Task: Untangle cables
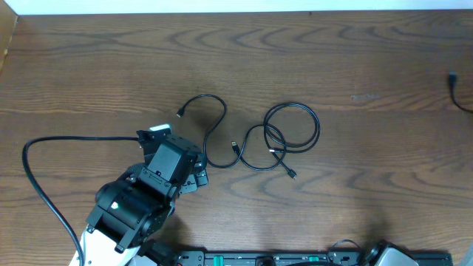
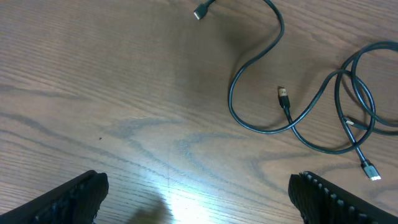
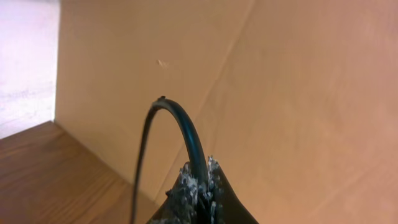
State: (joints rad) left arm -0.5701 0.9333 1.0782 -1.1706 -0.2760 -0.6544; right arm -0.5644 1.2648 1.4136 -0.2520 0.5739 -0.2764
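The counter (image 1: 369, 59) is warm brown wood with darker wavy grain. The cables (image 1: 318, 127) are black, their plug tips (image 2: 373, 174) silvery. The left arm (image 1: 133, 207) is black, white at its base. The cable (image 3: 189, 134) in the right jaws is black against tan cardboard (image 3: 298, 93).

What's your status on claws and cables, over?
Left claw open, empty. Right claw shut on black cable strand. Centre: thin black looped cables lie crossed; nothing blocking.
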